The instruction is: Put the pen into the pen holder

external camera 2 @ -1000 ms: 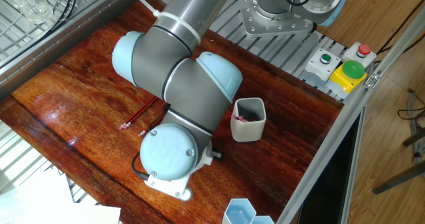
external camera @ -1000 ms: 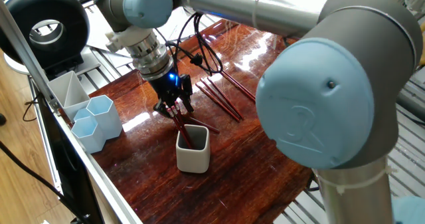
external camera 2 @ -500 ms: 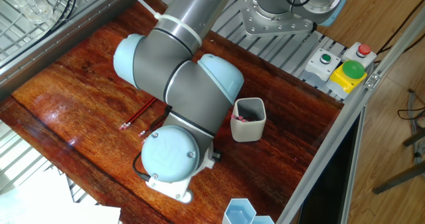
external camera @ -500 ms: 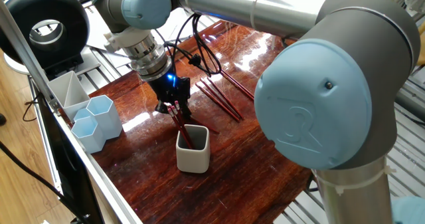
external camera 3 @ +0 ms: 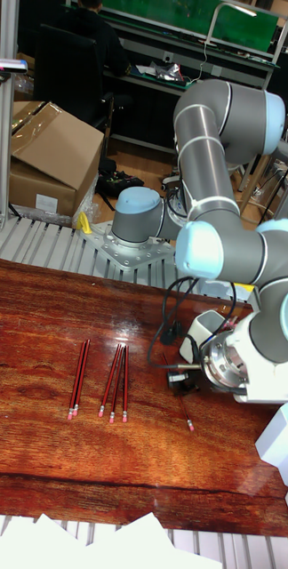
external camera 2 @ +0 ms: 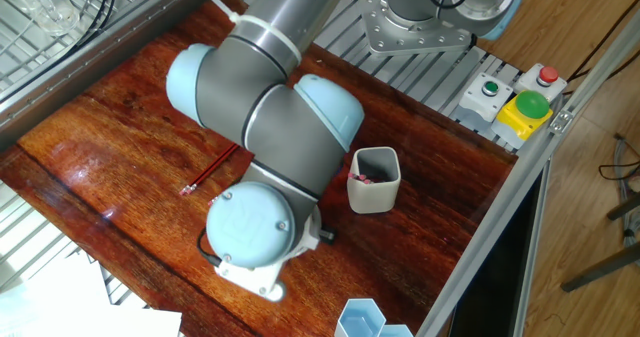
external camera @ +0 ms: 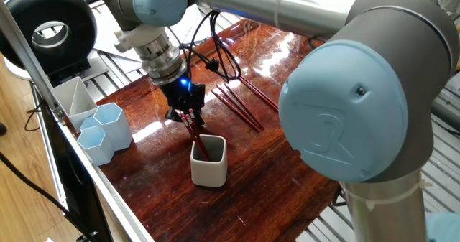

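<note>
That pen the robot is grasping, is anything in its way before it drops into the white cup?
Nothing visible blocks it. The pen is pinched in the gripper and is still down at the table, outside the pen holder. The loose pens lie on the table beyond, well apart.

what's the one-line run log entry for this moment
phase: grasping | gripper: shut on pen | pen: at the table, outside pen holder | spare pens: lying on table
</note>
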`<state>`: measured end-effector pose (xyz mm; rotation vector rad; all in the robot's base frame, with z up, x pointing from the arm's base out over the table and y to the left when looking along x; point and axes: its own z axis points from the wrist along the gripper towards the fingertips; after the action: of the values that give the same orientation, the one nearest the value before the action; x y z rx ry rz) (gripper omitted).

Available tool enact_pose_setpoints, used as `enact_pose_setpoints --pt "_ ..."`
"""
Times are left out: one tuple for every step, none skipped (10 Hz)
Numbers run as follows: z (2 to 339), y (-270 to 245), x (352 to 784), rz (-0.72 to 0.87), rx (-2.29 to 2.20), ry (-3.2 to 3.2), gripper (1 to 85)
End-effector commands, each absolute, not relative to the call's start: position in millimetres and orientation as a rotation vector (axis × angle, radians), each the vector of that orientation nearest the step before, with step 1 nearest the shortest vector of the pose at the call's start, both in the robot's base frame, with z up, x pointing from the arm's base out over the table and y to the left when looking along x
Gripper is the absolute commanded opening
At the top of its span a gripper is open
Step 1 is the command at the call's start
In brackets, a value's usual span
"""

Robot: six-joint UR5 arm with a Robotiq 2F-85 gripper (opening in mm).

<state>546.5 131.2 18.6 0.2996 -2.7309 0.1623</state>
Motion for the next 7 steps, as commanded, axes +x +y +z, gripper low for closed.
enact_pose_setpoints --pt "63 139 532 0.114 0.295 -2.768 1.0" --pt "85 136 519 0.114 0.295 -2.784 1.0" --pt "103 130 505 0.112 0.301 -2.797 1.0" --pt "116 128 491 0.115 0.281 -2.817 1.0" --pt "120 125 487 0.137 0.263 -2.837 1.0" --pt "119 125 491 0.133 0.299 -2.848 1.0" --pt "117 134 495 0.08 0.338 -2.863 1.0"
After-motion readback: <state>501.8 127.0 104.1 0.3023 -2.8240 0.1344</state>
